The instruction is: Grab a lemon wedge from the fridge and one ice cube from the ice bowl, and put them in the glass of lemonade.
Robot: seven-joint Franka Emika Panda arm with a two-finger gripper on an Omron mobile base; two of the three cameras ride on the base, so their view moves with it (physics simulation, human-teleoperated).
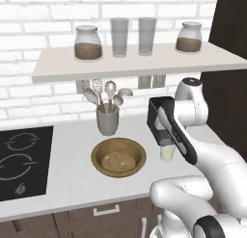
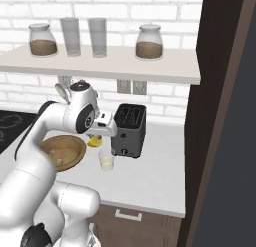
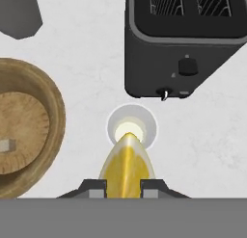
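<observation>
Yellow lemon wedge (image 3: 126, 162) held by gripper (image 3: 124, 188) above glass of lemonade (image 3: 131, 126).

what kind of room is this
A kitchen, rendered rather than real. A cooktop is set into the counter, a toaster stands against the brick wall, and a cup of utensils sits under a shelf of jars.

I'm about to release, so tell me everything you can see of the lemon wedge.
The lemon wedge is a bright yellow, glossy crescent with a paler ridge down its middle. It is clamped between the two dark fingertips of the claw, its pointed end overlapping the glass of lemonade in the hand view. In the right base view it hangs just above and left of the glass, clear of the counter. Only the fingertips touch it.
</observation>
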